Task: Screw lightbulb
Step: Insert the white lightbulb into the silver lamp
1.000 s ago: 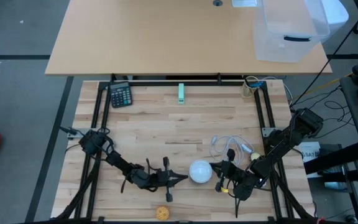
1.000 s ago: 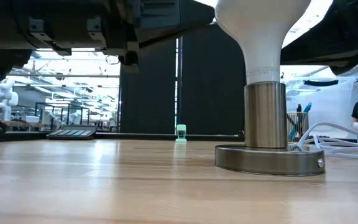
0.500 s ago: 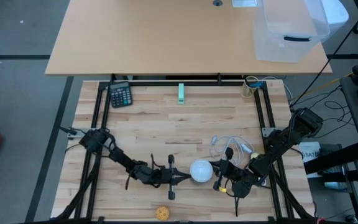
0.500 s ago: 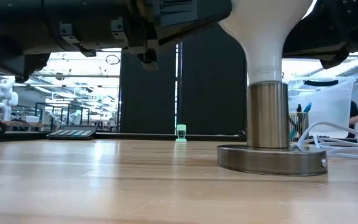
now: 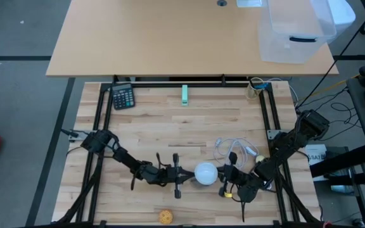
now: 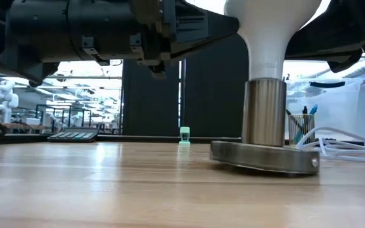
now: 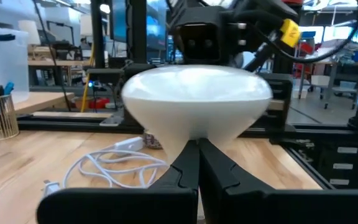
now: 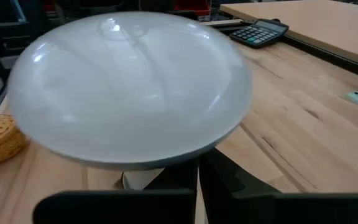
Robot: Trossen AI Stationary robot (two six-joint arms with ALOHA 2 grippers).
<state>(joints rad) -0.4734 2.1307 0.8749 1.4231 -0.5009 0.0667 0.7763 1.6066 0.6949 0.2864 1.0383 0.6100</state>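
High view shows you the lightbulb (image 5: 205, 173) standing near the near edge of the counter (image 5: 170, 126), a little right of centre, with both claws drawn in against it from either side. The left claw (image 5: 187, 177) comes in from the left with its fingers pressed together, tips right at the bulb's flank; the right claw (image 5: 224, 178) sits just beside it on the right, fingers likewise together. Neither claw is clamped around the bulb.

In the low view you see the bulb's white neck (image 6: 265, 54) already seated in a metal socket (image 6: 263, 113) that rises from a round metal base (image 6: 265, 158). That base looks tilted, its left rim lifted slightly off the wood, so you are probably pushing the whole fixture as much as turning the bulb.

Judging by this, the bulb is in the socket, but you cannot tell how deep the thread has gone; the screwing is likely mid-way. What is left is to finish turning it home while keeping the base flat and steady.

The white cable (image 5: 233, 147) lies coiled just behind the fixture, well clear of the calculator (image 5: 123, 96) at the far left.
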